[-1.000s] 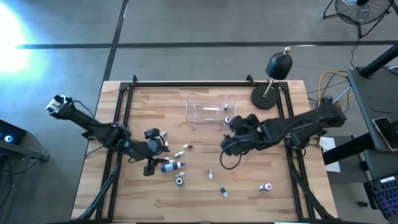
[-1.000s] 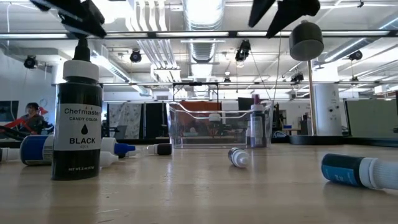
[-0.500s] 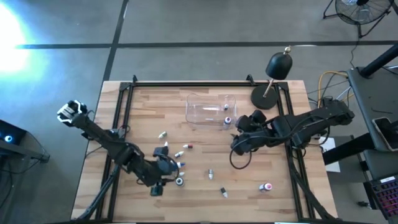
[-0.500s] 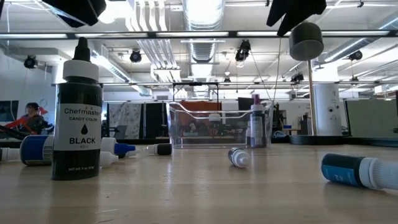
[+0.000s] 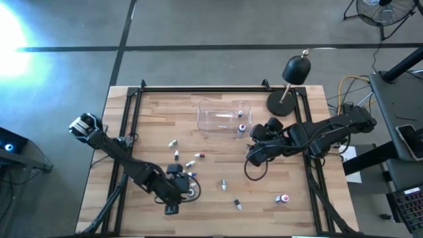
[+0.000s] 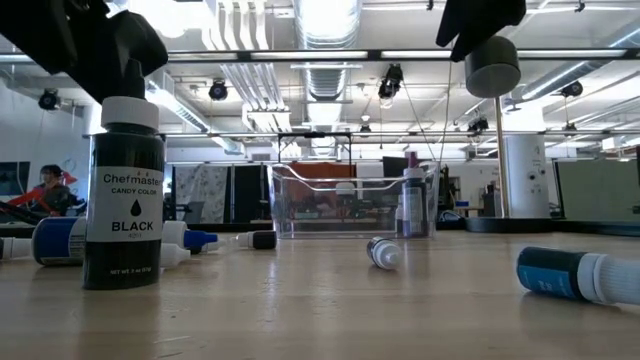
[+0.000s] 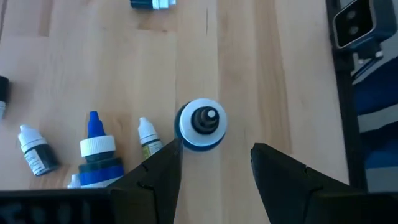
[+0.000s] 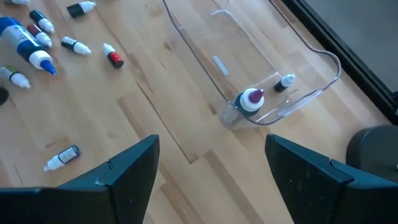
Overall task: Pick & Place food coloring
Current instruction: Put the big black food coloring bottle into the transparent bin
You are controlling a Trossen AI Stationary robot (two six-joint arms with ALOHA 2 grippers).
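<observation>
The left gripper [image 5: 177,198] hangs over the table's near-left area, directly above an upright black bottle [image 7: 201,123] with a white collar. Its fingers [image 7: 158,175] are partly open, one on each side of the bottle and apart from it; nothing is grasped. In the low view this bottle [image 6: 124,190] stands alone, labelled black, with the arm just over its cap.

The right gripper [image 5: 254,151] hovers right of centre, beside the clear tub [image 5: 223,116]. Its fingers [image 8: 118,171] are released and hold nothing.

The food coloring [image 5: 191,162] lies scattered on the wood table [image 5: 277,218]. Most bottles cluster left of centre, between the two arms; a blue-capped bottle [image 7: 96,149] and small white-capped ones lie just beside the upright bottle. Two bottles lie on their sides nearer the front edge, and one pink-capped bottle [image 5: 283,198] stands apart toward the near-right corner. A purple-capped bottle [image 8: 250,99] and a smaller one sit inside the tub at its right end.

A black lamp [image 5: 295,73] stands at the far-right corner, its base near the tub. The black frame rails [image 5: 129,119] run along the left, right and far edges. Bare wood lies open along the front edge and down the right side.
</observation>
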